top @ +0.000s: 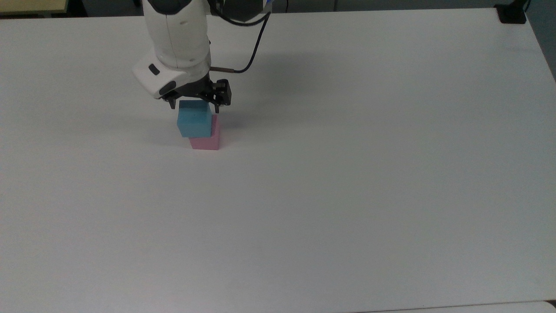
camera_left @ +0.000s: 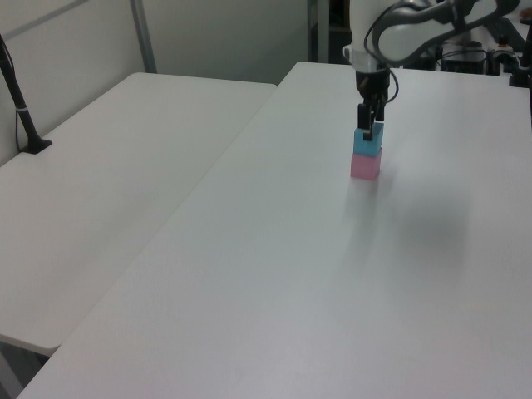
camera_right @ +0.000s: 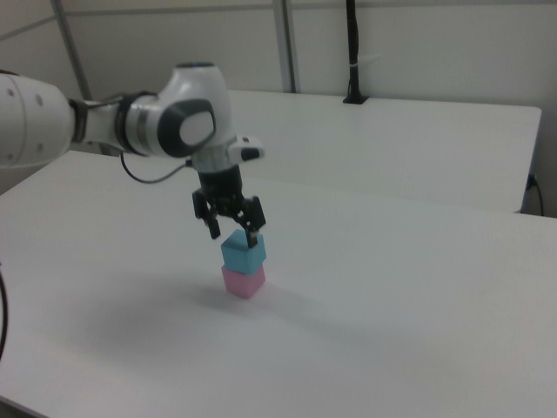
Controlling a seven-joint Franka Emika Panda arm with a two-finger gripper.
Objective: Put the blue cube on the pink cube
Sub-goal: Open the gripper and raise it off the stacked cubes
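Note:
The blue cube (top: 194, 119) rests on top of the pink cube (top: 206, 140), set a little toward the top view's left so part of the pink top shows. The stack also appears in the left view as the blue cube (camera_left: 366, 142) over the pink cube (camera_left: 365, 165), and in the right view as the blue cube (camera_right: 243, 251) over the pink cube (camera_right: 243, 280). My gripper (top: 194, 103) (camera_right: 233, 230) (camera_left: 366, 129) hovers just above the blue cube, open, its fingers apart and clear of the cube's sides.
The stack stands on a wide white table (top: 347, 174). A second white table (camera_left: 108, 166) adjoins it on the left view's left, with a black post (camera_left: 21, 108) clamped to it. A black cable (top: 254, 52) hangs from the arm.

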